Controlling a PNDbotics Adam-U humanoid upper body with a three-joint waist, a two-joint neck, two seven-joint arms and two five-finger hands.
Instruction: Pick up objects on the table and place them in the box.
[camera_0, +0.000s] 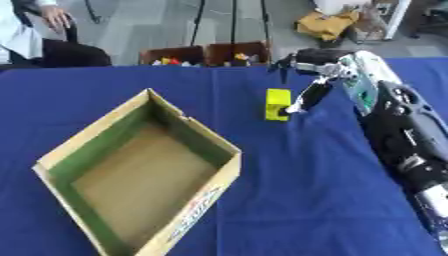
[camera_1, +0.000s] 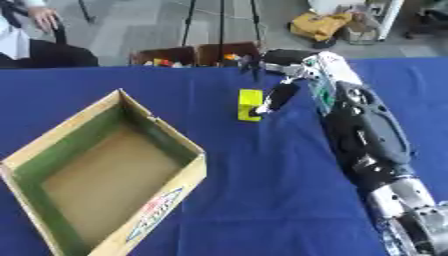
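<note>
A small yellow block (camera_0: 277, 104) stands upright on the blue table (camera_0: 297, 195), right of centre and towards the far edge. My right hand (camera_0: 328, 67) reaches in from the right, just behind and to the right of the block. Its fingers stretch out leftward above the block, and the thumb (camera_0: 306, 97) points down with its tip at the block's right side. The block still rests on the cloth. An open cardboard box (camera_0: 54, 159) with a green-tinted inner wall sits at the left, turned at an angle, with nothing inside. My left hand is out of sight.
My right forearm (camera_1: 363, 135) lies along the table's right side. Past the far edge stand two brown crates (camera_0: 206, 54) with small colourful things in them. Bare blue cloth stretches between the box and the arm.
</note>
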